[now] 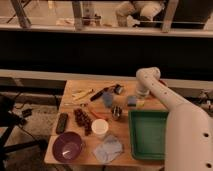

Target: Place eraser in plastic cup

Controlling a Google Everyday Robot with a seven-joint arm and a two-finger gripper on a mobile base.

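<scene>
1. The gripper (138,97) hangs off the white arm (165,97) over the far right part of the wooden table (70,107). Honestly can't tell if it's open or closed.
2. A small blue-grey block (131,101), which I take for the eraser, sits right at the gripper. Whether they're touching I can't say.
3. The white plastic cup (100,128) stands upright near the middle of the table, well apart from the block, nearer and to the left.
4. A green tray (148,134) fills the near right corner. A purple bowl (67,146) is at the near left, with a crumpled blue cloth (107,148) between them.
5. Also on the table: a flat black bar-shaped thing (62,122) at the left edge, a dark reddish cluster (82,120) beside the cup, and a small metal cup (116,112).
6. Room: the floor (35,130) is speckled grey. Behind the table there's a dark wall band (75,55) with glazed framing (100,17) above it.
</scene>
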